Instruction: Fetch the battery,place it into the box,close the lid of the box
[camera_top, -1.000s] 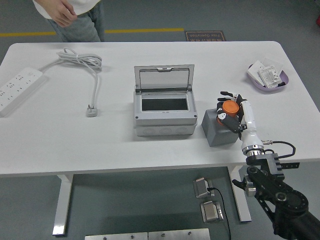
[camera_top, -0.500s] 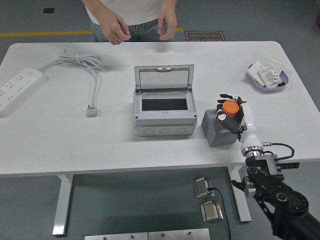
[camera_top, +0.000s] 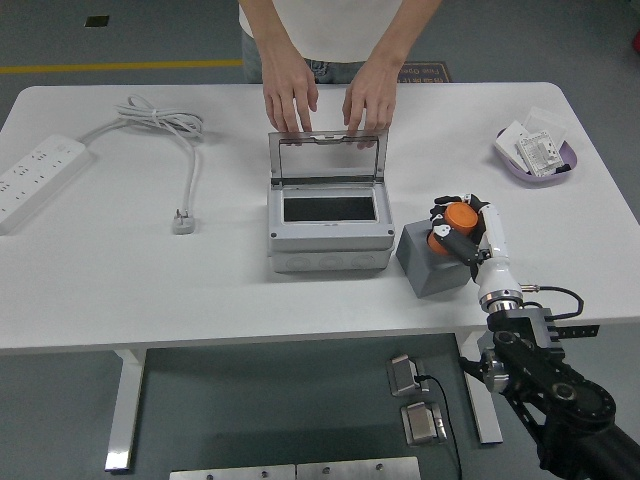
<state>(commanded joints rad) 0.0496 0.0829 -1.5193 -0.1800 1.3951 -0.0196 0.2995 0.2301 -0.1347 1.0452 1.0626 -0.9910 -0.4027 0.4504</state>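
A grey holder with an orange battery (camera_top: 428, 264) in it rests on the table just right of the grey box (camera_top: 328, 225). My right hand (camera_top: 455, 229), with black and white fingers, curls around the battery. The box stands open, its clear lid (camera_top: 327, 157) raised upright at the back and its dark interior empty. A person at the far side has both hands (camera_top: 325, 100) on the lid's top edge. My left arm is out of the picture.
A white power strip (camera_top: 35, 176) with its coiled cable (camera_top: 160, 120) and plug (camera_top: 183, 221) lies at the left. A purple tray (camera_top: 538, 152) holding white items sits at the back right. The table's near edge (camera_top: 250, 335) runs below the box.
The person stepped to the middle and put both hands on the lid's top edge. My right hand has nudged the holder slightly left, toward the box.
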